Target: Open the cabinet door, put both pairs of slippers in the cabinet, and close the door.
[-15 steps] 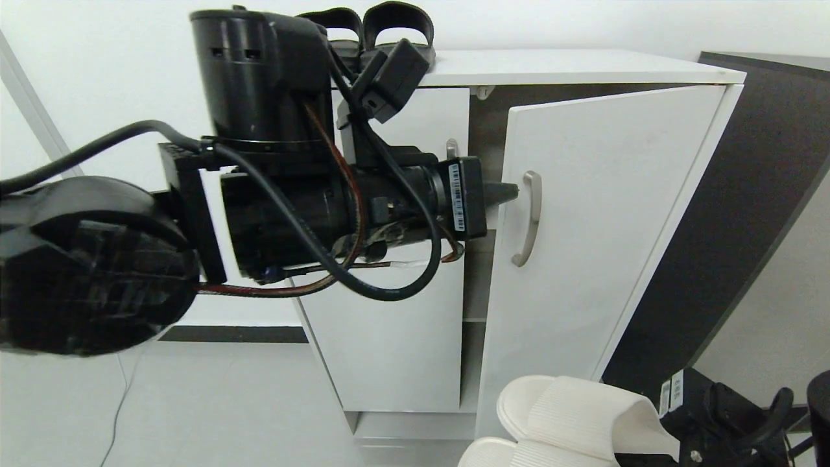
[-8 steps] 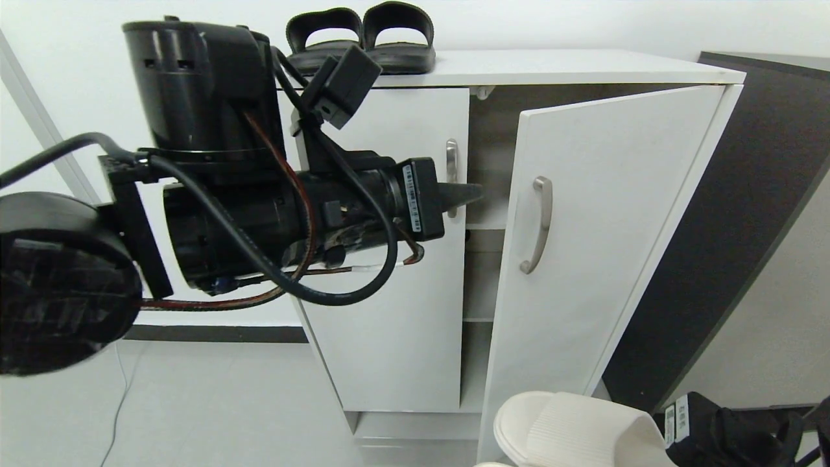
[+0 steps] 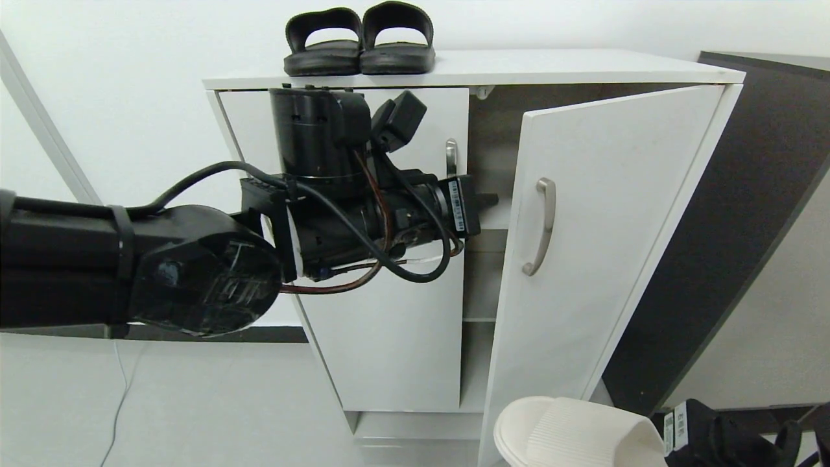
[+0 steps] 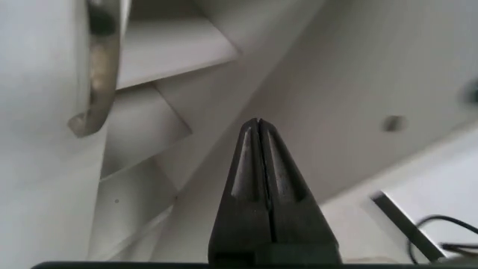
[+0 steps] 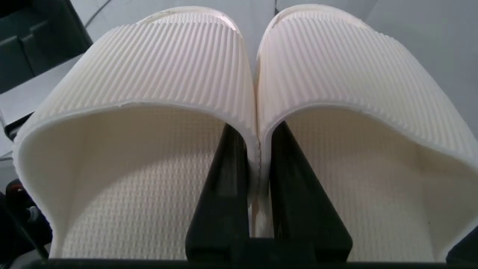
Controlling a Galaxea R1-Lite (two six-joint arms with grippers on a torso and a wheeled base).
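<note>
A white cabinet (image 3: 570, 65) stands against a wall. Its right door (image 3: 603, 227) is swung partly out, leaving a narrow dark gap that shows shelves (image 3: 476, 319) inside. The left door (image 3: 389, 324) is closed.

The left hand (image 3: 489, 200) is clenched on nothing, its fingers pressed flat together. It is level with the upper shelf at the mouth of the gap, apart from the right door's handle (image 3: 541, 227).

The black slippers (image 3: 360, 35) sit side by side on the cabinet top. The white slippers (image 3: 570, 431) are low in front of the right door, held by the right hand (image 5: 258, 149), which grasps their two touching inner walls.

The step in hand looks like widening the door. The gap seems too narrow for a pair of slippers. The clenched left fingers could slip behind the door's free edge and sweep it outward along its hinge arc. Pressing near that edge, not by the hinge, should move it most easily. The white pair should stay low and clear of the door's swing.
</note>
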